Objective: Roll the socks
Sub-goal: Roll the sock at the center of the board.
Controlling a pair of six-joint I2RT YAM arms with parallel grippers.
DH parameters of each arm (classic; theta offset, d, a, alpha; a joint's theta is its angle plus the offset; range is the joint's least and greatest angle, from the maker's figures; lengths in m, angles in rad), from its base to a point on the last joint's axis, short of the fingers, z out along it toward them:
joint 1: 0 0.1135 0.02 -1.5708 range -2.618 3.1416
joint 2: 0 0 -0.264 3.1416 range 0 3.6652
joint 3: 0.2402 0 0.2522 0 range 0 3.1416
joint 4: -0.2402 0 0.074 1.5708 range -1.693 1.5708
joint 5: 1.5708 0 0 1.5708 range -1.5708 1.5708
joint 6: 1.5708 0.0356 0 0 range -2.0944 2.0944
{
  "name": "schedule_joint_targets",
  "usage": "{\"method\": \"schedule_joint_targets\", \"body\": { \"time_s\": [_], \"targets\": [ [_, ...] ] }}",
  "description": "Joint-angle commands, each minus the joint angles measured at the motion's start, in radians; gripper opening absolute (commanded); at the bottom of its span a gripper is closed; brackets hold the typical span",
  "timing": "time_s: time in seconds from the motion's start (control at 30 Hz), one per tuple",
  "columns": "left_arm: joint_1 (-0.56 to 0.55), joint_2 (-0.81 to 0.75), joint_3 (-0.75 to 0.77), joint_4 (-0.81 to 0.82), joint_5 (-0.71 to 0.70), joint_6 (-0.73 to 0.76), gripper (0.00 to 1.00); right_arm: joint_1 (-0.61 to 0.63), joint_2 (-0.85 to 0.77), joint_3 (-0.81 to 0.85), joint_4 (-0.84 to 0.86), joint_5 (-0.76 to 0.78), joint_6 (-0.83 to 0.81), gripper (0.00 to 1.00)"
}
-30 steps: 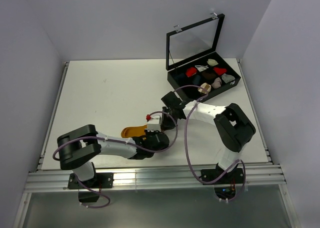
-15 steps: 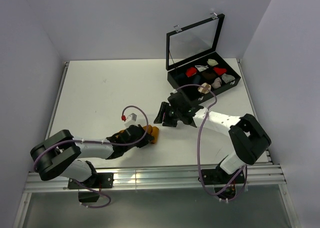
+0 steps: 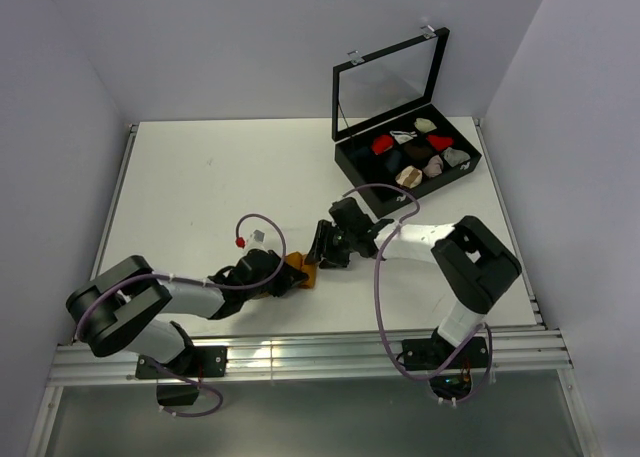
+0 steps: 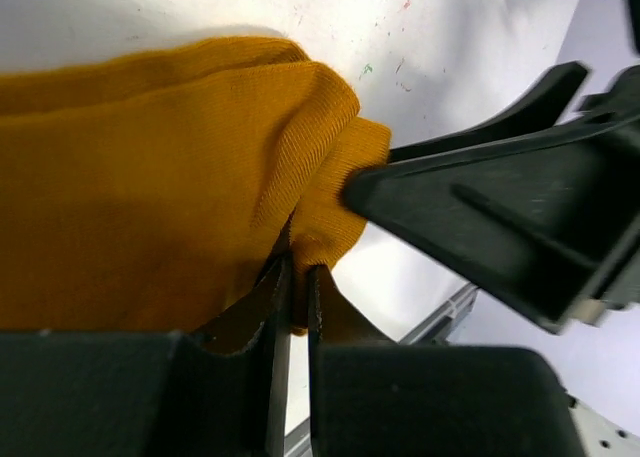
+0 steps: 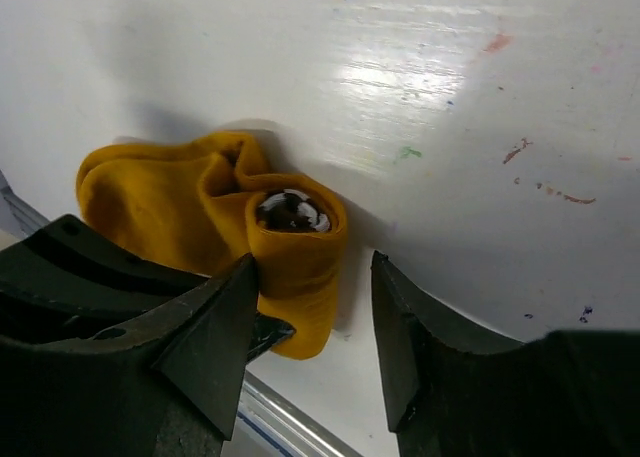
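Socks (image 5: 170,212) (rolled mustard bundle) pinched by left pincer (image 4: 298,273); right pincer (image 5: 315,267) gapes alongside.

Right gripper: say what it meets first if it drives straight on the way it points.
The mustard-orange rolled fabric sock: it lies right ahead of the open right gripper, on the white table. Depth is unclear, but nothing shows in between.

Left arm (image 3: 190,299) and right arm (image 3: 425,239) are wearing white shells between black joints, purple cables (image 3: 378,297) looping along both. Left hand (image 4: 298,277) and right hand (image 5: 315,267) are showing matte black, angular fingers (image 5: 440,377).
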Motion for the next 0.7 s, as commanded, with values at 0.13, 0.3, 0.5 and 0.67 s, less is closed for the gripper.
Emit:
{"method": "schedule_joint_targets", "body": {
  "time_s": [0.13,0.3,0.5,0.67],
  "targets": [
    [0.044,0.105,-0.055,0.008,0.09,-0.048,0.03,0.008,0.059,-0.046,0.117,-0.06,0.021,0.49],
    [0.067,0.142,-0.032,-0.019,0.107,-0.013,0.03,0.007,0.085,-0.045,0.117,-0.073,-0.005,0.23],
    [0.104,0.173,0.147,-0.193,0.067,0.218,0.04,-0.053,0.022,-0.017,0.005,0.039,-0.063,0.0],
    [0.114,0.246,0.391,-0.305,0.02,0.474,0.11,-0.121,-0.016,0.012,-0.111,0.136,-0.097,0.0]
  ]
}}
